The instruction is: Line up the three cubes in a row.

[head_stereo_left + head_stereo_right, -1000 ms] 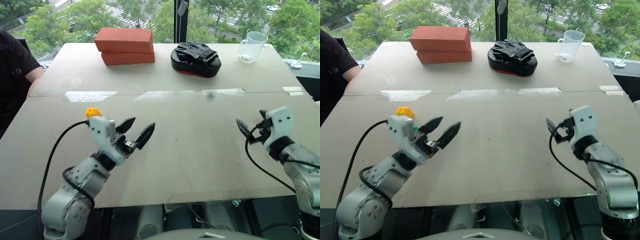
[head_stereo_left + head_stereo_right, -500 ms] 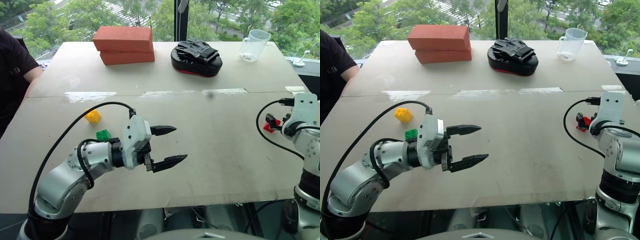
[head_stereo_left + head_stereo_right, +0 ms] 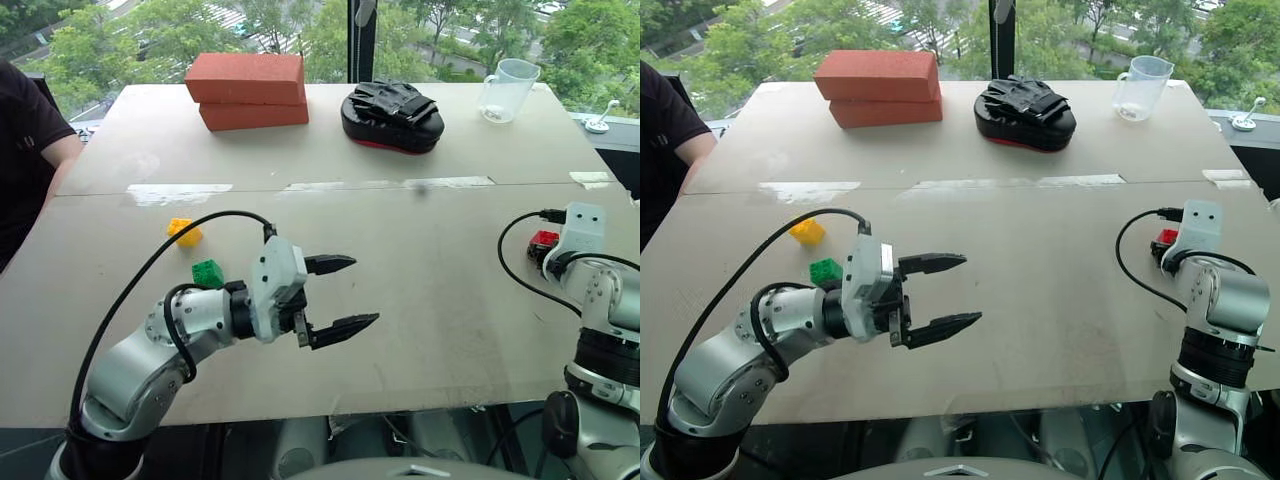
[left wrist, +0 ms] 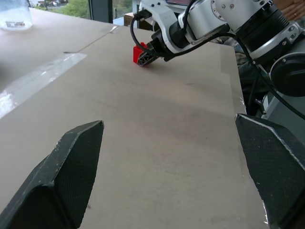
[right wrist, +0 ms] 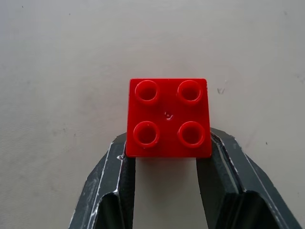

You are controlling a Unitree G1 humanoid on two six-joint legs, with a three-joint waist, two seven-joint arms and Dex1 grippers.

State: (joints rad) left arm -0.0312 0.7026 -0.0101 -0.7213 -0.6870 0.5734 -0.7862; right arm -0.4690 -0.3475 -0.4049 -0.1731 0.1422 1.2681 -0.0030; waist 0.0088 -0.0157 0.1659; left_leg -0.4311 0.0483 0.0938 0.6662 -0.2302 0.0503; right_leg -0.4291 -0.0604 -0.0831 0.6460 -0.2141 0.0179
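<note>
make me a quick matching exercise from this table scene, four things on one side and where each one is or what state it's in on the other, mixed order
Things:
1. red cube
2. green cube
3. left gripper
4. measuring cup

States or places:
A. open over bare table
B. far right corner of the table
C. clamped between the right gripper's fingers
D. beside the left arm, near the yellow cube

Pairs: 1-C, 2-D, 3-A, 4-B

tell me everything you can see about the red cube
The red cube is a small, glossy plastic building block with four round studs on top, in a square. It sits upright on the table, near its right edge, far from the yellow and green cubes on the left side. The right gripper has its jaws closed against two opposite sides of it, low on the block. Its studs face up.
</note>
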